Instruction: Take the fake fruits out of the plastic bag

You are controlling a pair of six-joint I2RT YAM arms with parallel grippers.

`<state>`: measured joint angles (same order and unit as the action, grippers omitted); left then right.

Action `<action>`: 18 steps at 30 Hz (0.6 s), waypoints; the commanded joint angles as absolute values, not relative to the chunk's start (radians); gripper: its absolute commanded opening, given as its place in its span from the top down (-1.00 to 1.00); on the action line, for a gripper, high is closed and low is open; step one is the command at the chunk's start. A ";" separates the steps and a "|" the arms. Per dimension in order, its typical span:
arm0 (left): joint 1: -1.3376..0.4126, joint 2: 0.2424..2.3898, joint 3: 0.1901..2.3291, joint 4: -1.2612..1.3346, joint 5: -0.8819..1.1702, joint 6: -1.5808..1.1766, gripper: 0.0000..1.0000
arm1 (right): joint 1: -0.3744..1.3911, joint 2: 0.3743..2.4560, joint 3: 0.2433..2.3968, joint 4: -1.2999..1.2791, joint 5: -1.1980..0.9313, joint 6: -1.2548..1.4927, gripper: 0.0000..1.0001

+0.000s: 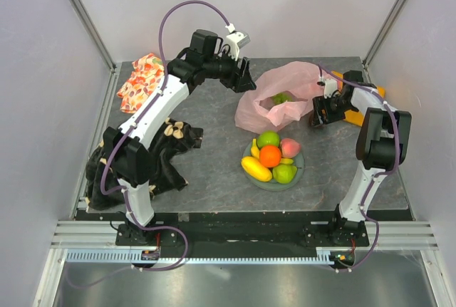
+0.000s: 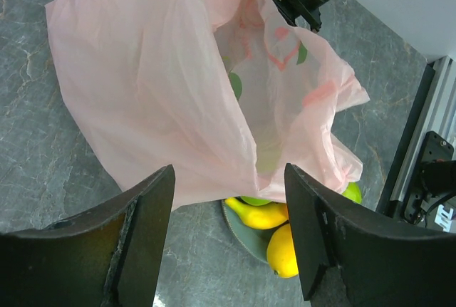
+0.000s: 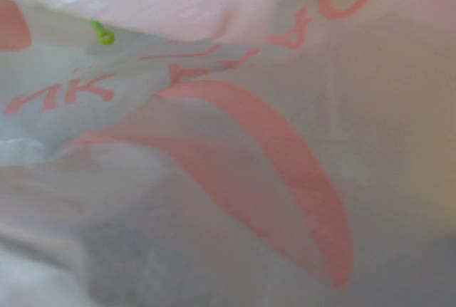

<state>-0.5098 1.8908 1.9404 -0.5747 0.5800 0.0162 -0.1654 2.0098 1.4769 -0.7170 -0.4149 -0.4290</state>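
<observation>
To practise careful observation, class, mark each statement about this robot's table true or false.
1. An orange fruit lies on the plate. True.
2. The plastic bag is empty. False: a green fruit shows inside it.
3. The left gripper is open and holds nothing. True.
4. The floral fabric lies beside the right arm. False: it lies at the far left.
5. The plate sits behind the bag, farther from the robot. False: it sits in front, nearer the robot.
</observation>
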 commanded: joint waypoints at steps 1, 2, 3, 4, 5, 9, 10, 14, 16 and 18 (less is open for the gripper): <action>-0.497 1.907 1.973 -0.560 0.607 0.012 -0.40 | -0.158 1.916 1.456 -0.723 -0.459 -0.402 -0.38; -0.497 1.913 1.974 -0.555 0.612 0.009 -0.40 | -0.158 1.898 1.451 -0.724 -0.460 -0.405 -0.33; -0.495 1.914 1.974 -0.548 0.615 -0.017 -0.40 | -0.158 1.855 1.444 -0.729 -0.463 -0.411 -0.31; -0.492 1.917 1.974 -0.546 0.620 -0.023 -0.40 | -0.158 1.832 1.428 -0.736 -0.469 -0.420 -0.28; -0.492 1.922 1.974 -0.542 0.626 -0.026 -0.39 | -0.158 1.812 1.421 -0.750 -0.475 -0.428 -0.22; -0.488 1.930 1.985 -0.529 0.652 -0.064 -0.38 | -0.158 1.668 1.372 -0.871 -0.528 -0.475 -0.08; -0.488 1.931 1.990 -0.523 0.655 -0.069 -0.38 | -0.158 1.642 1.343 -0.891 -0.557 -0.500 -0.06; -0.485 1.936 2.011 -0.514 0.664 -0.072 -0.38 | -0.149 1.545 1.263 -0.959 -0.588 -0.528 -0.10; -0.486 1.944 2.017 -0.511 0.667 -0.072 -0.38 | -0.141 1.529 1.217 -0.928 -0.571 -0.500 -0.34; -0.485 1.950 2.020 -0.511 0.667 -0.071 -0.38 | -0.137 1.545 1.189 -0.829 -0.519 -0.419 -0.67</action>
